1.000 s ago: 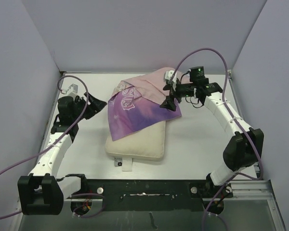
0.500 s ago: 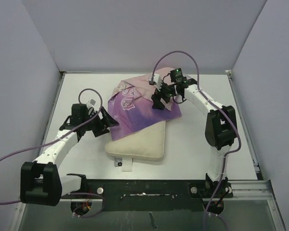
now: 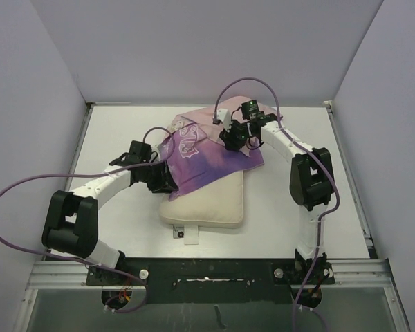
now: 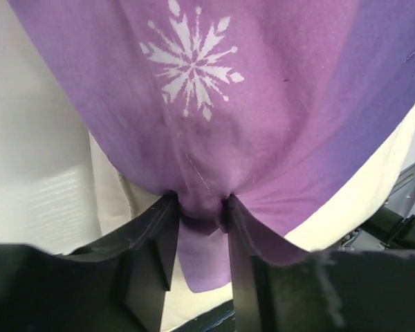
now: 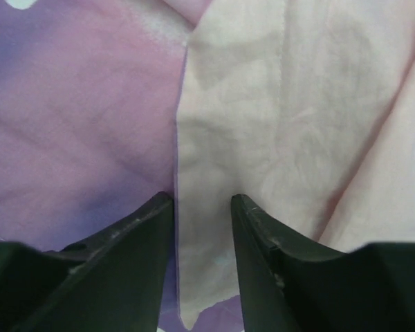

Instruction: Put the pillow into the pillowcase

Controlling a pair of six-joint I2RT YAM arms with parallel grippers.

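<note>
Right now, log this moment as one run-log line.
left gripper: shut on pillowcase edge | right gripper: astride pale reverse edge, grip unclear | pillow: near part bare, pillowcase draped over the rest

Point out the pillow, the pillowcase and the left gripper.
pillow (image 3: 207, 204): top external view, on its bare cream near half.
pillowcase (image 3: 204, 158): top external view, on the purple printed side draped over the pillow.
left gripper (image 4: 198, 207): left wrist view, midway between its jaws, where they pinch the pillowcase edge.
</note>
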